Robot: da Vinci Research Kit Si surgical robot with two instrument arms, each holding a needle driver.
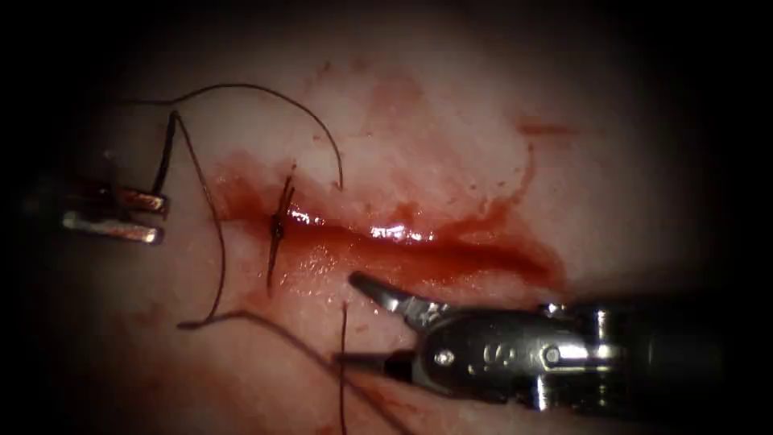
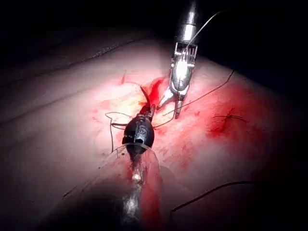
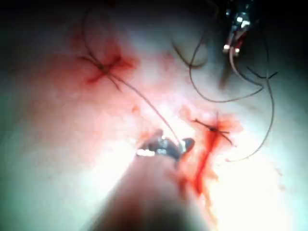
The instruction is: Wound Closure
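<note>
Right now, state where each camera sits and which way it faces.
Endoscope: above and in front, facing the cut; left tool holds the needle near one end, out of the tissue, left of the cut; right tool open, empty.
Left wrist: on the left arm, looking down its shaft.
Right wrist: on the right arm, looking down its shaft.
Shared: each wrist view also catches the other tool.

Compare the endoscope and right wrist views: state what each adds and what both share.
Endoscope: the right pincer open, holding nothing, and the unstitched stretch of the cut. Right wrist: a further stitch. Both: the left pincer gripping the needle near one end, clear of the tissue, left of the cut; a stitch; loose thread.
</note>
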